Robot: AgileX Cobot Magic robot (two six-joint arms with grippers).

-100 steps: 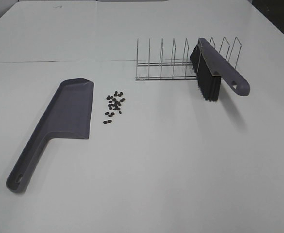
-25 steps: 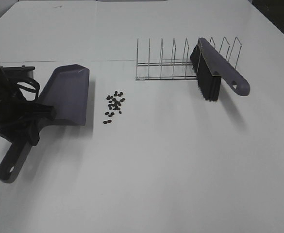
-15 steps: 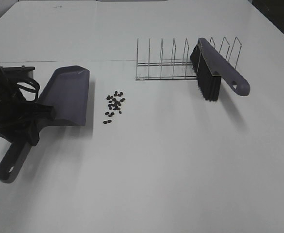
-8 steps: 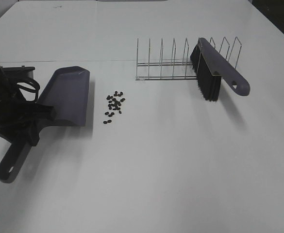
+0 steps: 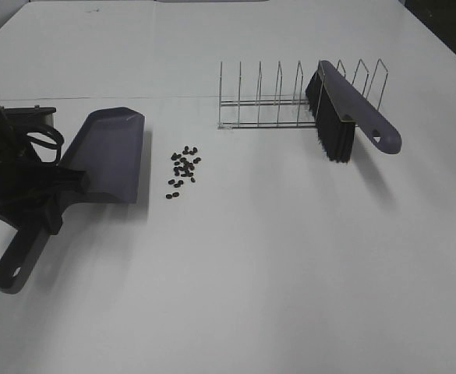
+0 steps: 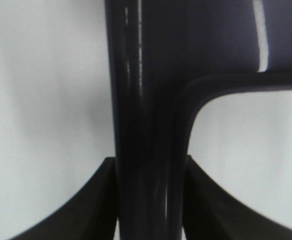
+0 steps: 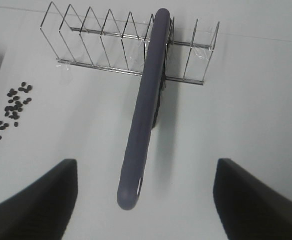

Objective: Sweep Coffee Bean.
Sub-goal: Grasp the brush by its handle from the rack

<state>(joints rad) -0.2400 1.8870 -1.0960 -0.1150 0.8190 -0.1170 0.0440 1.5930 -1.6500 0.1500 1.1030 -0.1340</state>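
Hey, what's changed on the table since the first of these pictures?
The left gripper came in and closed on the handle of the dustpan, shifting it slightly left and back. The coffee beans, brush and wire rack stayed put.

The coffee beans point(image 5: 182, 167) are about twenty tiny oval pieces, dark brown to black, lying loose on the white worktop point(image 5: 274, 273). They sit in its left half, near the middle and well apart from every edge. The cluster is densest at its far end and thins toward the near-left corner, where two beans lie slightly apart from the others.
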